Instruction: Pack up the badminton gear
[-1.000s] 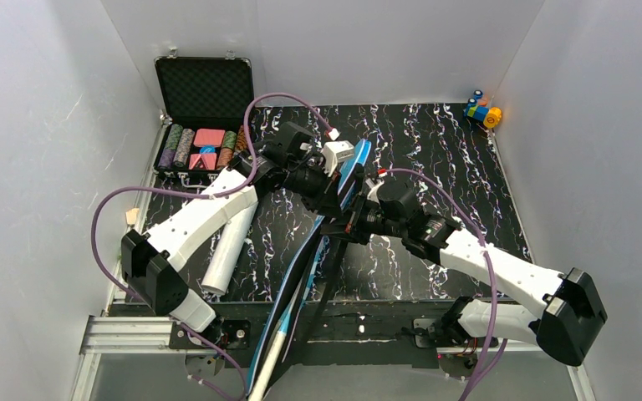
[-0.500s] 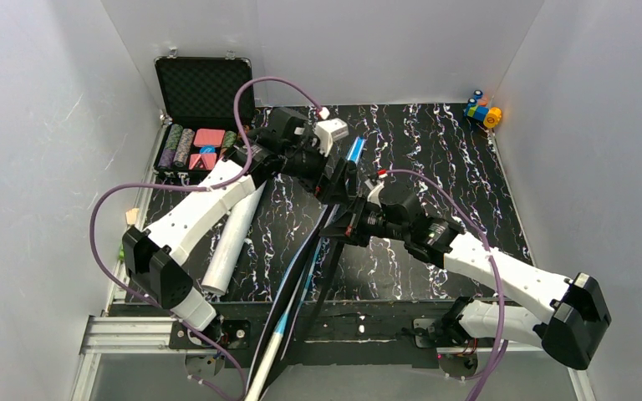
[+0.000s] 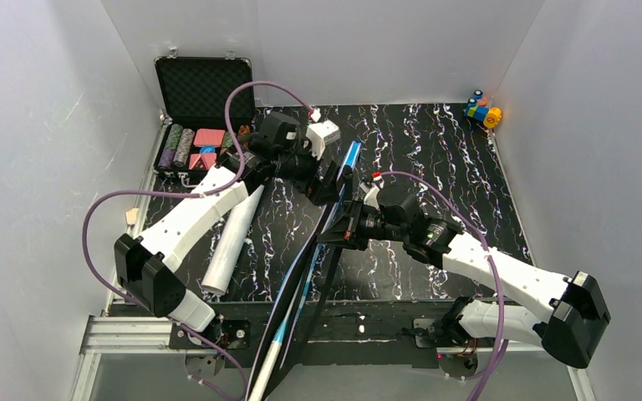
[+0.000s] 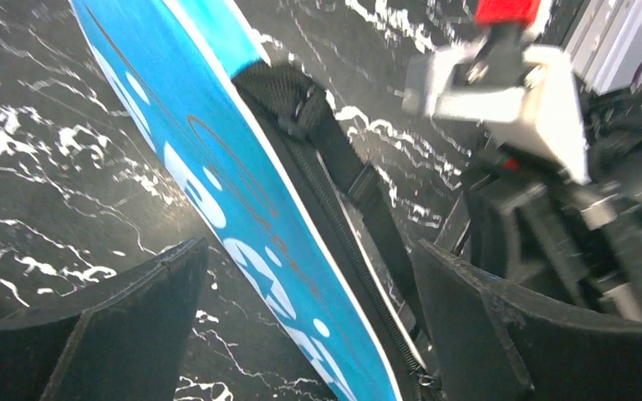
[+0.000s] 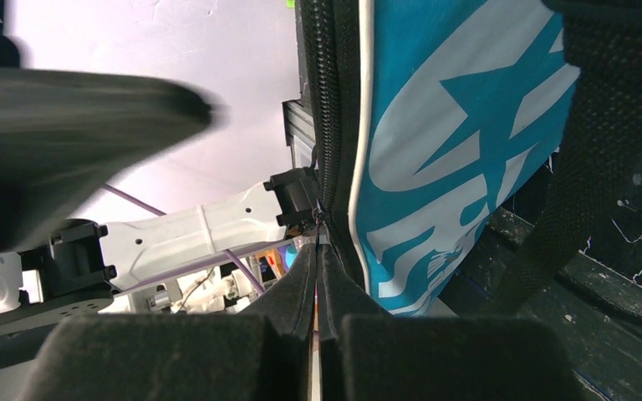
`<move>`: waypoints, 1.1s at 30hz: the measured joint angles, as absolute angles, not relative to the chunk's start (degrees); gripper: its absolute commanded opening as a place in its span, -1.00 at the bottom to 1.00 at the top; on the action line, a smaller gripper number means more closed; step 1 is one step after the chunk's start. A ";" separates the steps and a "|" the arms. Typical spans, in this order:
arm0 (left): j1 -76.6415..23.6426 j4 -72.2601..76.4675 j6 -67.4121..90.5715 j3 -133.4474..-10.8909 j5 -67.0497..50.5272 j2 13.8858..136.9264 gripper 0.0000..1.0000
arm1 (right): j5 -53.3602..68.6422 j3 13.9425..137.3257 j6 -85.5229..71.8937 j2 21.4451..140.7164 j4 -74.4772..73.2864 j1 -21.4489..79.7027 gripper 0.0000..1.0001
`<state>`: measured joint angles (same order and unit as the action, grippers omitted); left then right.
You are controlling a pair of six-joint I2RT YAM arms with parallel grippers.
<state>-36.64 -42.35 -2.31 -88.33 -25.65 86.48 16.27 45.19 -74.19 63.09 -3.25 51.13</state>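
The blue "SPORT" bag (image 3: 351,159) stands on edge across the mat, from the far middle toward the near edge. A white racket handle (image 3: 266,372) pokes out of its near end. My left gripper (image 3: 332,182) is open at the bag's far end. In the left wrist view the blue bag (image 4: 217,167) and its black strap (image 4: 334,150) pass between the left gripper's (image 4: 313,326) spread fingers without touching them. My right gripper (image 5: 318,246) is shut on the zip pull (image 5: 318,224) at the bag's (image 5: 435,150) black zip edge. A long white tube (image 3: 230,242) lies to the left.
An open black case of poker chips (image 3: 201,109) sits at the far left corner. Small coloured toy blocks (image 3: 482,110) are at the far right corner. White walls close in the mat on three sides. The bag's strap (image 3: 326,284) trails toward the near rail.
My left gripper has opened, let go of the bag's far end and moved a little toward the far wall. The right gripper, still shut, has barely moved.
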 measured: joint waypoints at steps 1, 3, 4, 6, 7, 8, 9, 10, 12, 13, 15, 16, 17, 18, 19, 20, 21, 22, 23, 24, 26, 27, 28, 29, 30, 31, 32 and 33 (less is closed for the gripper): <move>-36.64 -42.28 -2.39 -86.98 -26.09 86.48 0.72 | 16.27 45.19 -74.15 63.09 -3.25 51.13 -0.97; -36.64 -42.46 -2.55 -84.47 -26.79 86.46 0.62 | 16.27 45.19 -74.11 63.09 -3.25 51.13 -0.97; -36.64 -42.52 -2.57 -83.13 -27.24 86.46 0.56 | 16.27 45.19 -74.04 63.09 -3.25 51.13 -0.97; -36.64 -43.09 -2.55 -81.34 -28.14 86.46 0.37 | 16.27 45.19 -73.91 63.09 -3.25 51.13 -0.97; -36.64 -43.31 -2.48 -80.82 -28.67 86.46 0.22 | 16.27 45.19 -73.89 63.09 -3.25 51.13 -0.97; -36.67 -43.29 -2.35 -80.42 -29.10 86.46 0.02 | 16.27 45.19 -73.78 63.09 -3.25 51.13 -0.97; -36.67 -43.31 -2.33 -80.14 -29.56 86.46 -0.26 | 16.27 45.19 -73.73 63.11 -3.22 51.13 -0.97; -36.71 -43.27 -2.15 -79.96 -30.15 86.46 -0.45 | 16.25 45.19 -73.71 63.11 -3.22 51.13 -0.97; -36.80 -43.24 -1.83 -79.94 -31.59 86.43 -0.82 | 16.23 45.19 -73.69 63.20 -3.16 51.13 -0.97; -36.97 -43.22 -1.76 -79.94 -31.83 86.41 -0.98 | 16.19 45.19 -73.69 63.24 -3.14 51.13 -0.97; -37.21 -43.29 -1.30 -79.94 -32.49 86.41 -1.00 | 16.16 45.19 -73.69 63.40 -3.14 51.13 -0.97; -37.26 -43.29 -1.08 -79.94 -32.64 86.41 -1.00 | 16.23 45.21 -73.69 63.48 -3.14 51.13 -0.97; -37.30 -43.27 -0.89 -79.99 -32.73 86.41 -1.00 | 16.23 45.21 -73.69 63.48 -3.14 51.13 -0.97; -37.30 -43.24 -0.71 -79.99 -32.69 86.41 -1.00 | 16.23 45.23 -73.67 63.48 -3.14 51.13 -0.97; -37.30 -43.24 -0.45 -80.09 -32.60 86.43 -1.00 | 16.23 45.30 -73.65 63.48 -3.25 51.13 -0.97; -37.30 -43.29 -0.25 -80.27 -32.45 86.48 -1.00 | 16.21 45.47 -73.52 63.55 -3.44 51.13 -0.97; -37.30 -43.33 0.12 -80.55 -32.21 86.56 -1.00 | 16.19 45.82 -73.45 63.68 -3.79 51.13 -0.97; -37.30 -43.38 0.56 -80.97 -31.97 86.65 -1.00 | 16.14 46.50 -73.28 63.92 -4.40 51.11 -0.97; -37.30 -43.51 0.89 -81.49 -31.75 86.83 -1.00 | 15.99 47.29 -73.14 64.20 -5.08 51.09 -0.97; -37.30 -43.53 1.32 -82.21 -31.38 87.02 -1.00 | 15.90 48.12 -73.01 64.51 -5.91 51.05 -0.97; -37.30 -43.46 1.91 -83.59 -30.48 87.42 -1.00 | 15.77 49.74 -72.60 65.01 -7.35 50.98 -0.97; -37.30 -43.44 2.20 -84.36 -30.00 87.64 -1.00 | 15.75 50.54 -72.34 65.32 -8.10 50.98 -0.97; -37.30 -43.35 2.35 -85.01 -29.45 87.79 -1.00 | 15.77 51.29 -72.07 65.56 -8.80 50.98 -0.97; -37.30 -43.22 2.52 -85.54 -28.93 87.92 -1.00 | 15.81 51.86 -71.92 65.78 -9.39 50.98 -0.97; -37.30 -43.22 2.72 -86.04 -28.38 88.07 -1.00 | 15.90 52.29 -71.75 65.95 -9.89 51.03 -0.97; -37.30 -43.22 2.90 -86.50 -27.79 88.31 -1.00 | 16.01 52.66 -71.61 66.11 -10.44 51.09 -0.97; -37.30 -43.22 3.05 -86.87 -27.42 88.58 -1.00 | 16.03 52.88 -71.50 66.22 -10.70 51.16 -0.97; -37.30 -43.18 3.18 -87.29 -26.81 88.99 -1.00 | 16.03 53.15 -71.37 66.41 -11.20 51.33 -0.97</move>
